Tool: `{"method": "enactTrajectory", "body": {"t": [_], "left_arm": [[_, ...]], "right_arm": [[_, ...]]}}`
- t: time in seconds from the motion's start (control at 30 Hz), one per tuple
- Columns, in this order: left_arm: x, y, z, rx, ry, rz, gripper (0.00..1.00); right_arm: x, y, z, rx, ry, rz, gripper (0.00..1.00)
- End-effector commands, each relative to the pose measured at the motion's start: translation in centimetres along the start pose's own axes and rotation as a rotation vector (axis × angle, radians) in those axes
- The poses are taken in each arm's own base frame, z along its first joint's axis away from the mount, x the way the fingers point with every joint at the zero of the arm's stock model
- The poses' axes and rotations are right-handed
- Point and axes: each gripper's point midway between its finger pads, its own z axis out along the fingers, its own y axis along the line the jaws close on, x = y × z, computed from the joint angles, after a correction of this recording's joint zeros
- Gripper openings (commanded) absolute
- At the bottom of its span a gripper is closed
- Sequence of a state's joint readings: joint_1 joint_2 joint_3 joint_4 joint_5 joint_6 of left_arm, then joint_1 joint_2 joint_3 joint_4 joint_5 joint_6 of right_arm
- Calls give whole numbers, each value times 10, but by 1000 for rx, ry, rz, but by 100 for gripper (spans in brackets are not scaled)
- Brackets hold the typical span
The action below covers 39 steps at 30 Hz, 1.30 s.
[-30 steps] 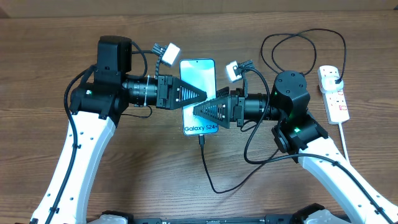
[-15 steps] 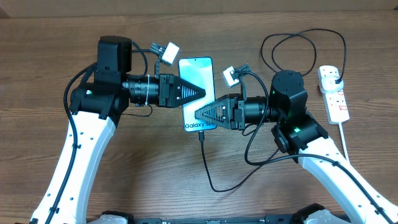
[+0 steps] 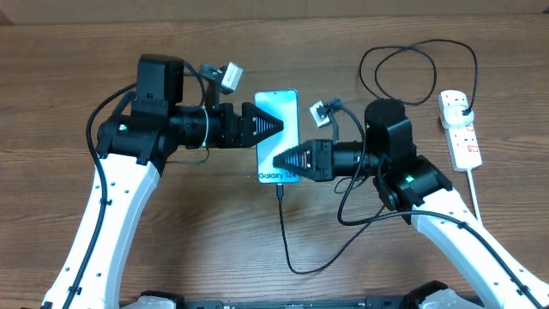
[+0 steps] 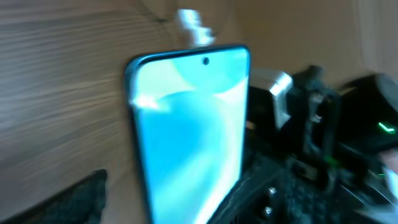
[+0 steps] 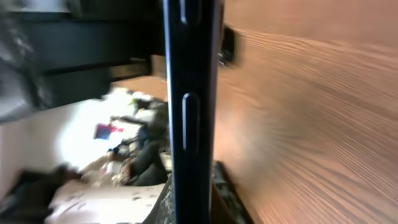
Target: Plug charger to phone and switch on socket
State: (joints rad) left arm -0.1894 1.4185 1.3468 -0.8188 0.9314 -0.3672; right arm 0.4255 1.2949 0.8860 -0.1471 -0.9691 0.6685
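The phone (image 3: 278,129) is held above mid-table with its light blue screen lit and "Galaxy S24" near its lower end. My right gripper (image 3: 276,160) comes in from the right and is shut on the phone's lower right edge. In the right wrist view the dark phone edge (image 5: 189,93) with its side buttons stands between the fingers (image 5: 225,196). My left gripper (image 3: 279,127) reaches over the screen from the left and is open. In the left wrist view its jaws stand wide on either side of the phone (image 4: 186,124). The charger (image 3: 284,232) meets the phone's lower end with its tip. It runs on to a white plug (image 3: 463,108) in the socket (image 3: 461,136).
The charger's cable makes a large loop (image 3: 416,53) at the back right, between my right arm and the socket. The socket's thick white cord (image 3: 474,193) runs toward the front right edge. Both white arms cross the front corners of the wooden table (image 3: 214,232).
The right gripper has shut on the phone's edge. The left gripper has opened over the screen. The phone has shifted slightly to the right.
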Motion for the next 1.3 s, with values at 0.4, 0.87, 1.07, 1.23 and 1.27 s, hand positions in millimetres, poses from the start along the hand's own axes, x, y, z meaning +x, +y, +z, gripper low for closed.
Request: {"method": "enactTrajectory", "body": {"t": [0.4,0.87,1.07,1.23,1.27], "left_arm": [[-19,115,-53,-744,-196,-49,100],[-19,115,-53,-744,-196,-49,100],[-19,115,-53,-744,-196,-49,100],[-19,115,-53,-744,-196,-49,99],[-19,115,-53,-744,-196,-49,100]], "right_arm": [[-1,-130,6,464,-53,159,4],[11,-198,25,560,-14,270,4],[11,-210,31,560,-38,353,4],[9,-216,35,554,-45,355,4],[9,-216,35,552,-45,357,4]]}}
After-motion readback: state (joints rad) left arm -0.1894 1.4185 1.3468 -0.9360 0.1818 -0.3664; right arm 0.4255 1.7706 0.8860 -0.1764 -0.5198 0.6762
